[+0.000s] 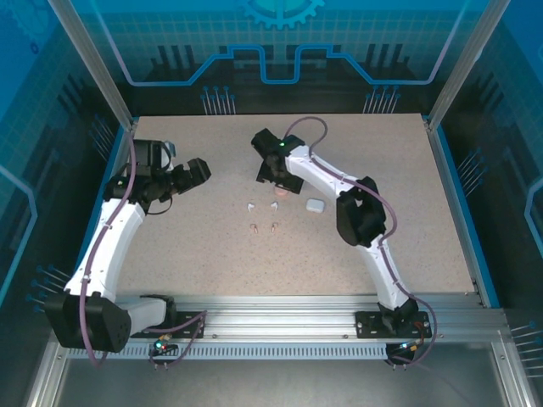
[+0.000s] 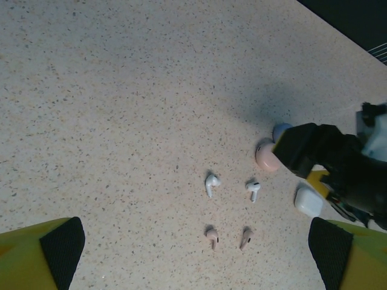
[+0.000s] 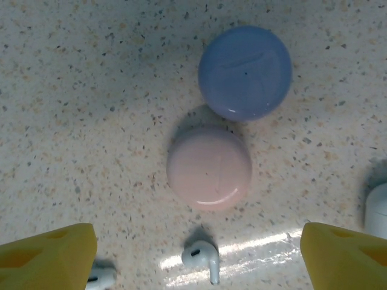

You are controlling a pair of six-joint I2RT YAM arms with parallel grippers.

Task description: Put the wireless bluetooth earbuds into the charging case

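Top view, arms: The left end effector [image 1: 200, 172] hung over the left side of the desk [image 1: 212, 271], fingers apart, well clear of every item. The right end effector [image 1: 277, 180] hovered at mid-desk, fingers spread and gripping nothing.
Top view, task items: The pink case [image 1: 278, 192] lay just below the right end effector, and the white case [image 1: 315, 205] sat to its right, beside the right forearm. Two white earbuds [image 1: 251, 206] lay in a row near the pink case. Two pink earbuds [image 1: 255, 226] lay in a second row closer to the arm bases. All four were loose on the desk, outside any case.
Top view, setting: The desk was speckled beige, with an aluminium rail [image 1: 280, 322] along its near edge. Blue panels [image 1: 280, 42] printed with line graphics stood behind and to the sides.
Left wrist view: The left end effector's black-padded fingers [image 2: 63, 248] stood wide at the lower corners, with the four earbuds ahead. The right end effector's dark body covered part of the blue case [image 2: 281, 130] and the pink case. The white case sat just beneath it.
Right wrist view: The right end effector's yellow fingers [image 3: 48, 254] were wide apart. The blue case and pink case lay just beside each other. One white earbud lay near the pink case, and the other was partly hidden by the left-hand finger. The white case showed at the right edge.
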